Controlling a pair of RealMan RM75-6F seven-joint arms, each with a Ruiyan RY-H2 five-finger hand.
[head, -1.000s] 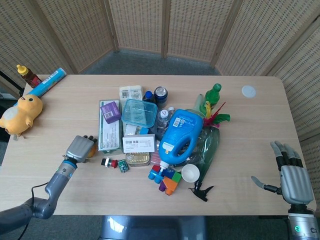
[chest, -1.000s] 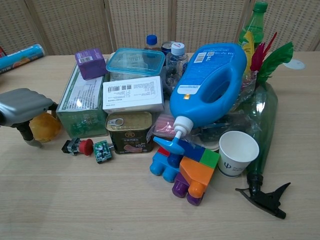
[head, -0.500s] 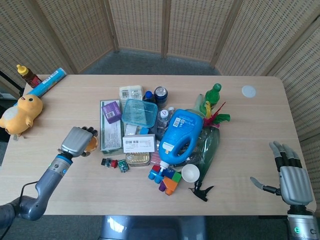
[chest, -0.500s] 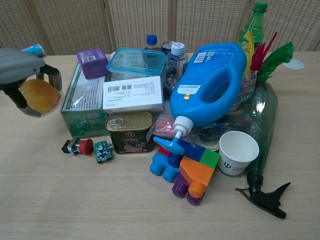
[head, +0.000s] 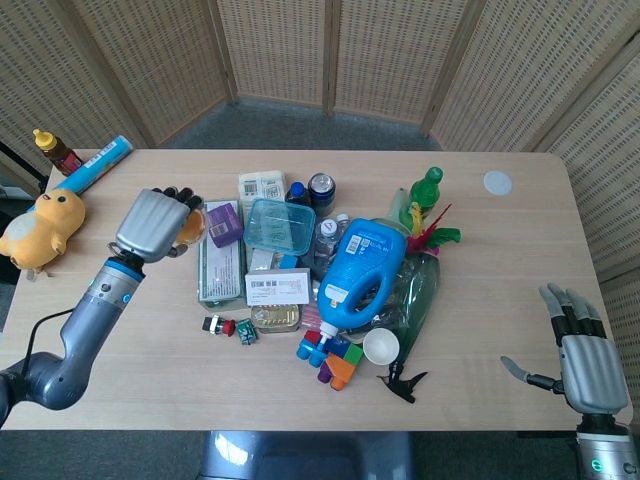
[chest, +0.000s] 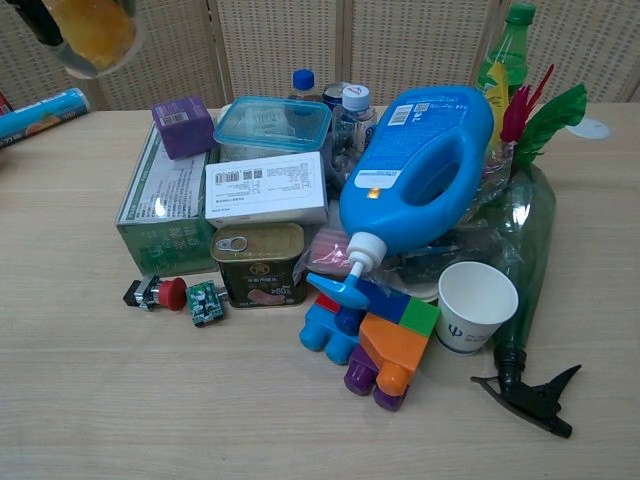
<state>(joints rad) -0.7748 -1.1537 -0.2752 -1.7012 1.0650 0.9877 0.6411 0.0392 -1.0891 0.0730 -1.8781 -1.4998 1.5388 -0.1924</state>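
Note:
My left hand (head: 152, 222) is raised above the table's left side, gripping a round orange thing (head: 191, 228). In the chest view that orange thing (chest: 92, 30) hangs at the top left edge, high above the table, with only dark fingers (chest: 30, 14) showing beside it. The nearest objects below are the purple box (head: 221, 222) and the long green box (head: 209, 265). My right hand (head: 583, 362) sits off the table's front right corner, fingers spread, holding nothing.
A crowded pile fills the table's middle: blue detergent jug (head: 362, 268), clear lidded container (head: 278, 226), tin can (chest: 258, 262), white labelled box (chest: 266, 186), toy blocks (chest: 372, 335), paper cup (chest: 475, 305), green spray bottle (chest: 525, 250). A yellow plush animal (head: 42, 228) sits at the left edge.
My left hand has lifted the orange thing from the table beside the green box, rising and moving toward the far side. The right hand has stayed put.

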